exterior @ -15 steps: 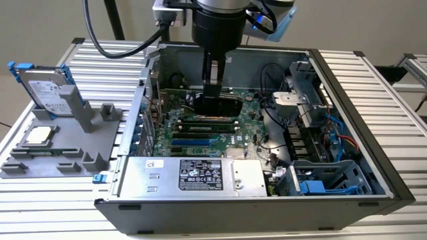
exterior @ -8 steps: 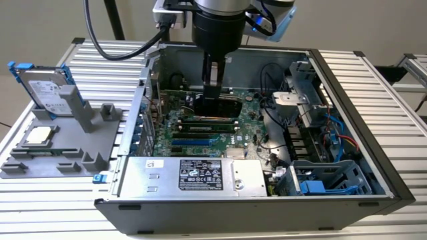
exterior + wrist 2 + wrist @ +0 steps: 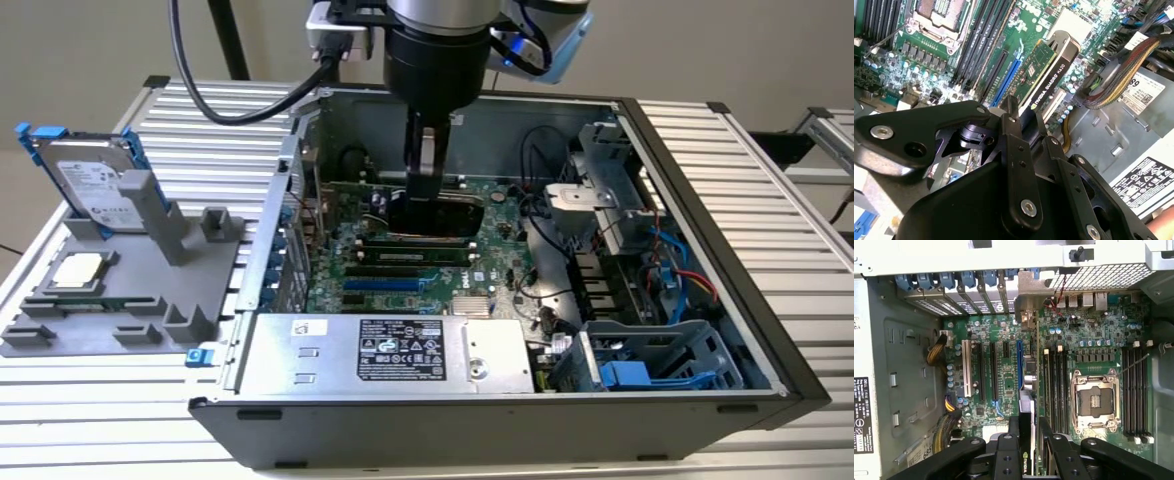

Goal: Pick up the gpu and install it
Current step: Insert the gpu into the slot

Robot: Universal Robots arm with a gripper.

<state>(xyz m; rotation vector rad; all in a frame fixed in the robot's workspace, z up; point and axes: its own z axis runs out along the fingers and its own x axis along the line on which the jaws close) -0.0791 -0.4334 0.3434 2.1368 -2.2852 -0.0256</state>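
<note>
My claw [image 3: 1021, 117] is clenched on the gpu [image 3: 1048, 75], pinching the card by its upper edge so it hangs on edge down inside the open computer case [image 3: 694, 180], just over the motherboard [image 3: 1004, 375]. In the second wrist view the black cooler face runs away from my fingers toward the middle of the board, and in the first wrist view the card's thin edge lies along the blue slot [image 3: 1018, 365], its silver bracket [image 3: 1029, 300] up against the case's rear wall where the blue slot clips [image 3: 961, 280] sit. I judge this the seating step: the card looks lined up with the slot, though I cannot tell whether its contacts have entered it. To do it well I would keep the card square to the board, let the bracket slide cleanly into its opening at the rear wall, and press evenly along the length, not at one end. The memory slots [image 3: 1054, 385] stand just beside, so no sideways drift.
</note>
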